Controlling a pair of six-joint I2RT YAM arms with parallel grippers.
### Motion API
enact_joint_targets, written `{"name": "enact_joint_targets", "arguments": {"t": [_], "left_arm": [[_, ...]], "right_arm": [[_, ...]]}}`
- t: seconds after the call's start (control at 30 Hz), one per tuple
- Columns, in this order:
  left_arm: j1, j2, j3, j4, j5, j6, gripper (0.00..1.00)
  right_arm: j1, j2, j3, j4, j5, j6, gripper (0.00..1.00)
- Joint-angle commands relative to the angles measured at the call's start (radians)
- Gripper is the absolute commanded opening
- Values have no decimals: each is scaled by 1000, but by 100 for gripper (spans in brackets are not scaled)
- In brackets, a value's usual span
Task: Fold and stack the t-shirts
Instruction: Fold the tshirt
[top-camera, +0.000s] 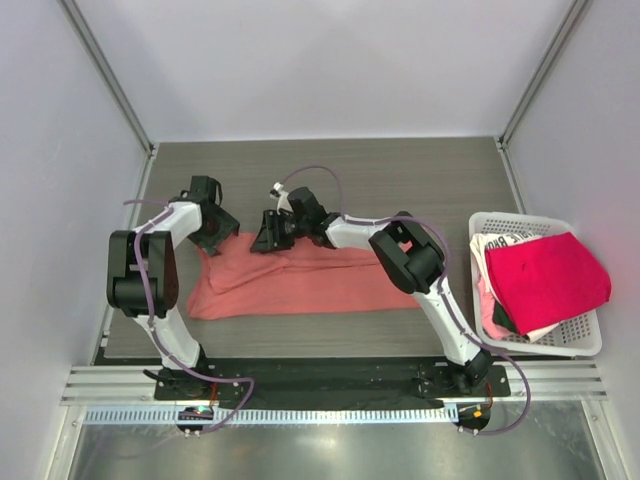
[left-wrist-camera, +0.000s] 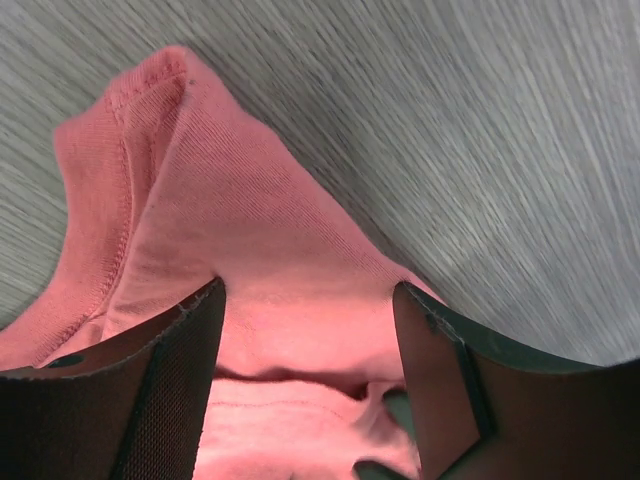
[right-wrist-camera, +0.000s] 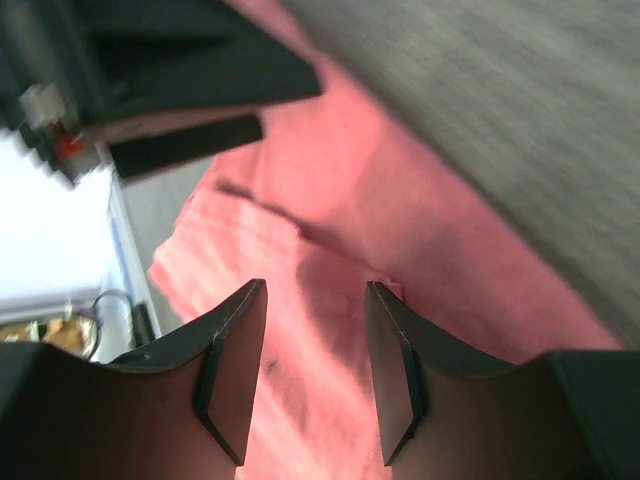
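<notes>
The table (top-camera: 400, 170) carries the salmon-coral t-shirt (top-camera: 300, 285), spread flat with its long axis running left to right. It reaches from under the left gripper (top-camera: 214, 238) to well beyond the right gripper (top-camera: 268, 238). Both grippers stand at its far edge, the left over the hemmed corner and the right nearer the middle. Both are released, jaws apart with cloth lying beneath the gap. Whether a right fingertip (right-wrist-camera: 385, 300) grazes a fold is hard to tell. The basket (top-camera: 590, 342), well off to the right of the right fingers, holds the crimson-pink t-shirt (top-camera: 545, 275).
</notes>
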Motion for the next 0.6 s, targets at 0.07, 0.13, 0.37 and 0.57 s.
{"name": "enact_joint_targets", "arguments": {"t": [0.07,0.13,0.37,0.57], "left_arm": [[4,64,55,-62,-58,12,68],[4,65,53,-64,-75,14,68],[4,67,49,-64,-86,23,68],[4,54,47,-67,-93,28,68]], "right_arm": [[25,-3,6,69,-185,27,50],[29,-34,-48,110,-226,35,50],[41,-136,-193,179,-352,24,46],[97,-314,-333,109,-303,-120,45]]}}
